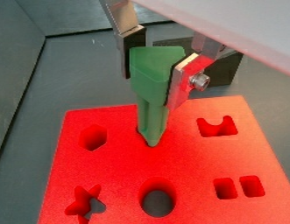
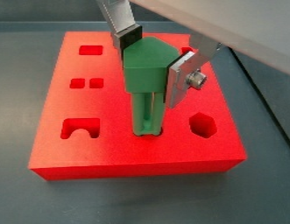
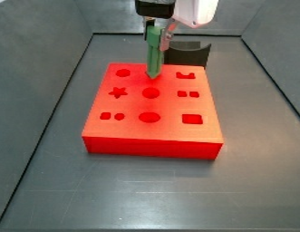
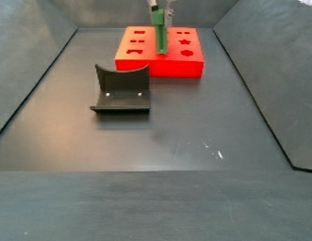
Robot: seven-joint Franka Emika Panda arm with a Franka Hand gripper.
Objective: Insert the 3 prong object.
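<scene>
The 3 prong object [image 1: 153,96] is a slim green piece standing upright, its prong end down in a hole near the middle of one edge of the red block [image 1: 112,166]. My gripper [image 1: 155,74] is shut on its upper part, one silver finger on each side. In a wrist view, the piece [image 2: 145,87] shows its thin prongs going into the block [image 2: 112,149]. In both side views, the gripper [image 3: 156,32] [image 4: 157,8] holds the green piece [image 3: 153,50] [image 4: 156,21] above the block [image 3: 152,127] [image 4: 184,61].
The red block has other cut-outs: a star [image 3: 117,91], round holes [image 3: 150,116], a rectangle [image 3: 193,118] and an arch shape [image 1: 215,128]. The dark fixture [image 4: 122,89] stands on the grey floor beside the block [image 3: 186,53]. Sloped bin walls surround the floor.
</scene>
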